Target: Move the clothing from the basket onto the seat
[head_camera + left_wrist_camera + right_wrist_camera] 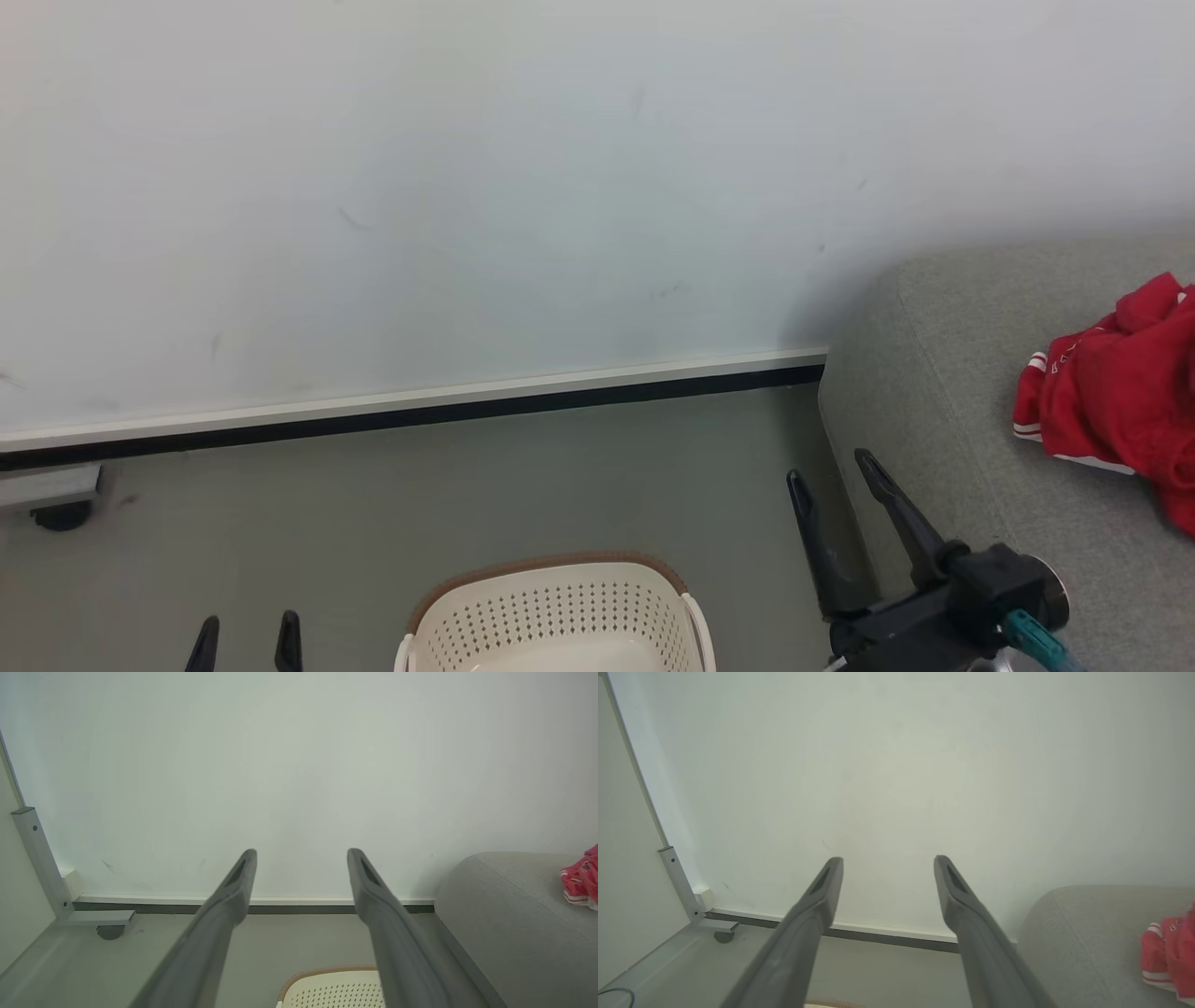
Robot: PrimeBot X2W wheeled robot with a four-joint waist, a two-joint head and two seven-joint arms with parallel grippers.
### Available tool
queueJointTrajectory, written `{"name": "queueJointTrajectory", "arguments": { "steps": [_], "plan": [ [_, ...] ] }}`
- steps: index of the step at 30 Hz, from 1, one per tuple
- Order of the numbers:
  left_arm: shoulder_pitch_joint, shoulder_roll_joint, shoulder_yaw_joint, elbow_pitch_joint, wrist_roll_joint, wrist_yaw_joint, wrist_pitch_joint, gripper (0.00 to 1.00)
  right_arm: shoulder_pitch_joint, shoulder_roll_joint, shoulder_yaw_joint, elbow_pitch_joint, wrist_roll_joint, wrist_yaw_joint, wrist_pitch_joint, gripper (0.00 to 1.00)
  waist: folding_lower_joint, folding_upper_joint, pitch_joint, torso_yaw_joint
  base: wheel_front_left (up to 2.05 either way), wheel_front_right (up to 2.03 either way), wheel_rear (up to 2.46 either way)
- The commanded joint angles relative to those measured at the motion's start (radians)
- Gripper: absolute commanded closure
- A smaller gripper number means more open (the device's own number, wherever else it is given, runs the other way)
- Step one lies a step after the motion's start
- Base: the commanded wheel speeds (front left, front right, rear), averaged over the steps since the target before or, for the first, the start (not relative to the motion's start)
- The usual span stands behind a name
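Red clothing with white striped cuffs lies bunched on the grey seat at the right edge of the head view; it also shows as clothing and clothing in the wrist views. The cream basket with its brown rim stands on the floor at the bottom centre; what shows of its inside is bare. My left gripper is open, left of the basket. My right gripper is open and holds nothing, raised beside the seat's left end. Both wrist views show spread fingers: left gripper, right gripper.
A pale wall with a white and black skirting strip runs behind the grey floor. A metal frame foot on a castor stands at the far left by the wall.
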Motion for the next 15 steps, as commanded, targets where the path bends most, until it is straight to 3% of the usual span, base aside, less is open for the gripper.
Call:
{"name": "queueJointTrajectory", "arguments": {
  "steps": [1,7,15],
  "plan": [
    [0.02,-0.005,0.01,-0.005,0.001,-0.013,-0.005,0.0,0.03,-0.002,-0.006,-0.012,-0.013,0.0,-0.001,0.0,0.0001,0.0001,-0.011,-0.001,0.0,0.0,0.0],
    [0.066,-0.039,0.044,-0.005,0.038,-0.075,-0.005,0.0,0.128,0.018,-0.04,-0.042,-0.045,0.0,-0.001,0.0,0.0001,0.0001,-0.036,0.004,0.0,0.0,0.0],
    [0.1,-0.068,0.08,0.028,0.063,-0.094,-0.005,0.0,0.191,0.045,-0.059,-0.027,-0.055,0.0,-0.001,0.0,0.0001,0.0001,-0.051,0.004,0.0,0.0,0.0]
  ]
}}
